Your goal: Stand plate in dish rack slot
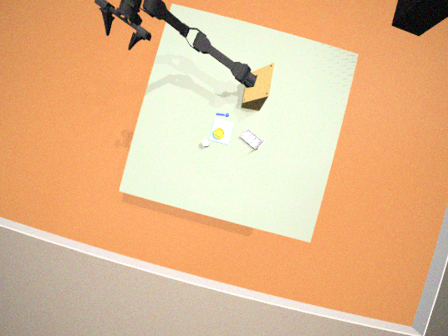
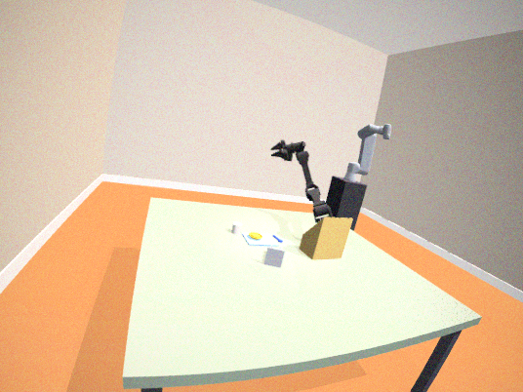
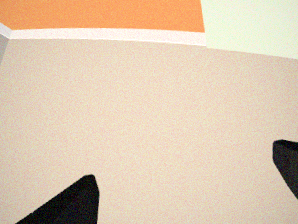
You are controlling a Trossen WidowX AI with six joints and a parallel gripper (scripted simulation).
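Top view shows the yellow plate [image 1: 218,134] [image 2: 255,236] lying flat on a pale, blue-edged board [image 1: 226,128] [image 2: 263,241], near the dish rack [image 1: 252,140] [image 2: 274,257] on the table [image 1: 188,167] [image 2: 293,312]. High above, the pincer [image 1: 120,42] [image 2: 271,151] [image 3: 186,168] hangs with its fingers wide apart.

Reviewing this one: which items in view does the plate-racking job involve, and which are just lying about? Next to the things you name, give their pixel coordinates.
Part of the job:
- yellow plate [image 1: 218,134] [image 2: 255,236]
- dish rack [image 1: 251,140] [image 2: 274,257]
- gripper [image 1: 119,41] [image 2: 273,149] [image 3: 186,168], open

Just lying about:
- blue utensil-like item [image 1: 221,114] [image 2: 277,239]
- small white item [image 1: 205,143] [image 2: 235,227]
- pale flat mat [image 1: 226,126] [image 2: 264,240], under the plate
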